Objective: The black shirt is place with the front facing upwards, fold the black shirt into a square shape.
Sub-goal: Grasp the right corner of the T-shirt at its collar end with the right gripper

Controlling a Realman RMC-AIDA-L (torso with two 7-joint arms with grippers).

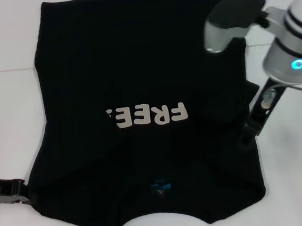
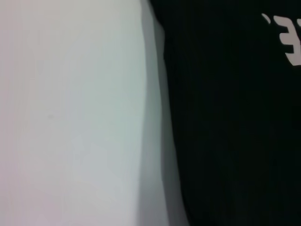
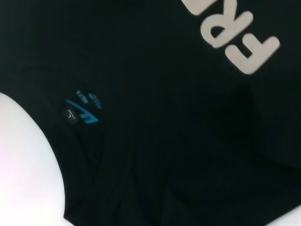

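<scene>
Cloth lay between your two hands. Your left hand (image 1: 20, 192) sat low at the shirt's (image 1: 137, 82) left edge near the collar end, resting on the surface (image 1: 6, 105); you could not tell whether it had closed on that edge. The shirt was spread front up, lettering (image 1: 147, 115) showing, with both sleeves seemingly turned inward. Your right hand (image 1: 247, 132) was raised over the right edge by the tucked sleeve, its grip unclear too. Judging by this, you were past the sleeve folds; next you needed to bring the collar end over toward the hem.
</scene>
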